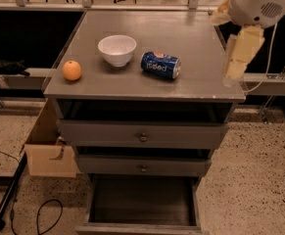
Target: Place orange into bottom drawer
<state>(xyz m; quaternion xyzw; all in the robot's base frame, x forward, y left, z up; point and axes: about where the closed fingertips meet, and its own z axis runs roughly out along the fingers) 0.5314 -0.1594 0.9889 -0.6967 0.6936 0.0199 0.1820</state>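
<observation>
Though orange [72, 70] by left edge, hand [234, 73] by right.

Perhaps lab: pincer [233, 72] over cabinet [191, 35] edge

Your grey cabinet top [196, 38] carries 3 things: the orange [72, 70] at front left, a white bowl [117, 50], and a blue can [160, 65] on its side. The gripper [234, 72] hangs at its right edge.

The orange [72, 70] sits near the front left edge of the bench [196, 38]; a white bowl [117, 50] stands to its right, with a blue soda can [160, 65] on its side just beside the bowl; the tool [236, 65] hangs at the bench's right edge, well apart from the orange; below two knobbed drawers [142, 137], the bottom drawer [142, 202] is pulled open, its inside dark.
</observation>
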